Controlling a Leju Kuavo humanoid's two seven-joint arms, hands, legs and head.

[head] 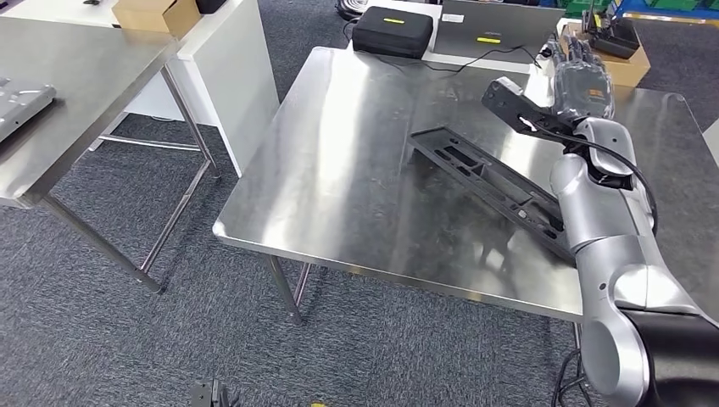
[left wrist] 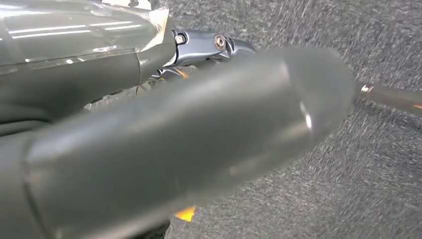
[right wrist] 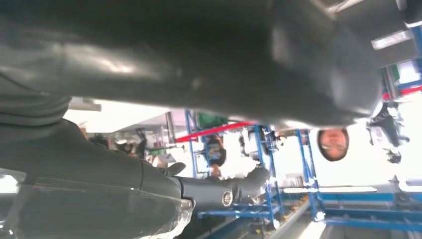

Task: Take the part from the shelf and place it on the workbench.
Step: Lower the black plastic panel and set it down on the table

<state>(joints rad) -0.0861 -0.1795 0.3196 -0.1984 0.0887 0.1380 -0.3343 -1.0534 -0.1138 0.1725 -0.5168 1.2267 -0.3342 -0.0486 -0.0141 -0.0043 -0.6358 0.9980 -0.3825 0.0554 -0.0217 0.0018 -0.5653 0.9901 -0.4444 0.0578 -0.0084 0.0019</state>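
Part: long dark flat part (head: pixel 490 180) lies on the steel workbench (head: pixel 356 170), toward its right half; its right end is hidden behind the right arm (head: pixel 598 212)
Part and fingers: right hand (head: pixel 583 78) is raised above the far right of the workbench, apart from the part and beyond its far side; nothing sits between the fingers (head: pixel 576 59), which point away and stand extended (slightly apart, as far as the head view shows)
Left hand: left hand (left wrist: pixel 164 144) appears in the left wrist view over grey carpet (left wrist: pixel 348 189); thick grey thumb blurred across the picture, dark fingers (left wrist: pixel 209 45) behind it; no object shows in it, but how far the fingers are spread I cannot tell
Long axis: runs diagonally across the workbench, from the middle toward the near right edge; the left end points toward the centre of the workbench; cut-outs along its length face up
Surroundings: black case (head: pixel 393 31) and grey laptop (head: pixel 487 25) at the far edge of the workbench; cardboard box (head: pixel 623 59) holding dark items just behind the right hand; second steel table (head: pixel 76 93) well apart at left; white cabinet (head: pixel 229 68) between the two tables
In the way: right arm crosses over the part's near right end
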